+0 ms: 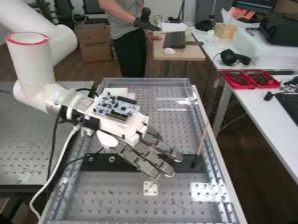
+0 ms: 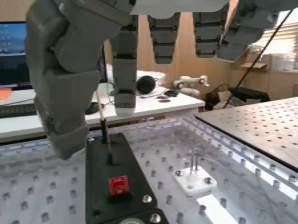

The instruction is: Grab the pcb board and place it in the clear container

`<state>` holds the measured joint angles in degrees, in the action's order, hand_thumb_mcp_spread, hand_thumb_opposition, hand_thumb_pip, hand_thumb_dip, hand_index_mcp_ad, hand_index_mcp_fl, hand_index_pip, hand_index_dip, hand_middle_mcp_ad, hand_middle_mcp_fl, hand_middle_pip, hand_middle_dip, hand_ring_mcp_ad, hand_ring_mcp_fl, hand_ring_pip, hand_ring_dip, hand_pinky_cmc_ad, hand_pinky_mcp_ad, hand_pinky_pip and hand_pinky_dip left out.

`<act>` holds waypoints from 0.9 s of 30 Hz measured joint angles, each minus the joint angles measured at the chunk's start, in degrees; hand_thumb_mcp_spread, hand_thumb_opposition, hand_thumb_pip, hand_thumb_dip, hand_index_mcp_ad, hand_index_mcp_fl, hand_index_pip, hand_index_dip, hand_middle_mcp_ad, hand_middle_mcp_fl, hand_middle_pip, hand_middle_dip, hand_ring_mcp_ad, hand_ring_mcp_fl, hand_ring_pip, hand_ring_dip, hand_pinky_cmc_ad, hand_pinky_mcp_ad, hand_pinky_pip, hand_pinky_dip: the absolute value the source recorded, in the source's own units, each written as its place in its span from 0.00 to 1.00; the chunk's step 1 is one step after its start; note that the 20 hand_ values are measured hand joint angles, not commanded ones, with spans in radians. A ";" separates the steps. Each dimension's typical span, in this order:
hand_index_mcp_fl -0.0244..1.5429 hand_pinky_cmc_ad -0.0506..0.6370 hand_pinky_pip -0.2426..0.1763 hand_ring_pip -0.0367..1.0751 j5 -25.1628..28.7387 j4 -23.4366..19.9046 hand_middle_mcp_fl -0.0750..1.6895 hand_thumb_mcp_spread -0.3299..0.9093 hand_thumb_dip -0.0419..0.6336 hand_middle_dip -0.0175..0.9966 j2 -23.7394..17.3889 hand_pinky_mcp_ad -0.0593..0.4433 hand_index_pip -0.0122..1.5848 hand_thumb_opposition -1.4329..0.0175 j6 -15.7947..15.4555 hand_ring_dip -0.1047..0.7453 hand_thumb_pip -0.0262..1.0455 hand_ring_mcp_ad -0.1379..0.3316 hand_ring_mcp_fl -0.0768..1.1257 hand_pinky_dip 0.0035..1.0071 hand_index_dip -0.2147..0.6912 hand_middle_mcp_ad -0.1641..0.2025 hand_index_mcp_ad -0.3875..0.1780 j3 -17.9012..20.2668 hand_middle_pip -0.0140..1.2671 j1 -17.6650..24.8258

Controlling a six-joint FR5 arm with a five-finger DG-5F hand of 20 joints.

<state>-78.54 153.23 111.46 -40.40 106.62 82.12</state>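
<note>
A dark grey robot hand (image 1: 143, 157) hangs open and empty above a perforated bench (image 1: 106, 200), fingers straight and slightly spread. Below it, a small red PCB board (image 2: 118, 185) stands upright on a long black plate (image 2: 110, 162) – the plate passes under the hand – while a thin wooden stick (image 1: 201, 140) rises beyond the fingers and a white bracket (image 1: 150, 188) lies near the fingertips.

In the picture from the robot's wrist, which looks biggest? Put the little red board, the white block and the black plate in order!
1. Black plate
2. White block
3. Red board
</note>
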 joint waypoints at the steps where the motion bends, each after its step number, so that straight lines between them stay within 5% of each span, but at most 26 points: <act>1: 0.28 0.41 0.32 0.10 -0.59 -0.24 0.04 0.71 0.31 0.11 0.41 0.51 0.41 0.45 -0.40 0.08 0.32 0.83 0.06 0.18 0.49 0.70 0.50 -0.20 0.12 -0.29; 23: 0.17 0.41 0.33 0.10 -12.63 -1.07 0.04 0.77 0.37 0.13 6.13 0.51 0.74 0.41 -3.90 0.10 0.35 0.83 0.06 0.18 0.50 0.63 0.41 -4.83 0.12 -4.62; 27: 0.16 0.41 0.33 0.10 -13.70 -1.75 0.04 0.78 0.37 0.13 6.77 0.49 0.78 0.41 -3.94 0.09 0.36 0.77 0.06 0.17 0.52 0.60 0.40 -4.99 0.12 -4.89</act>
<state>-92.24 151.48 118.23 -44.34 101.63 77.22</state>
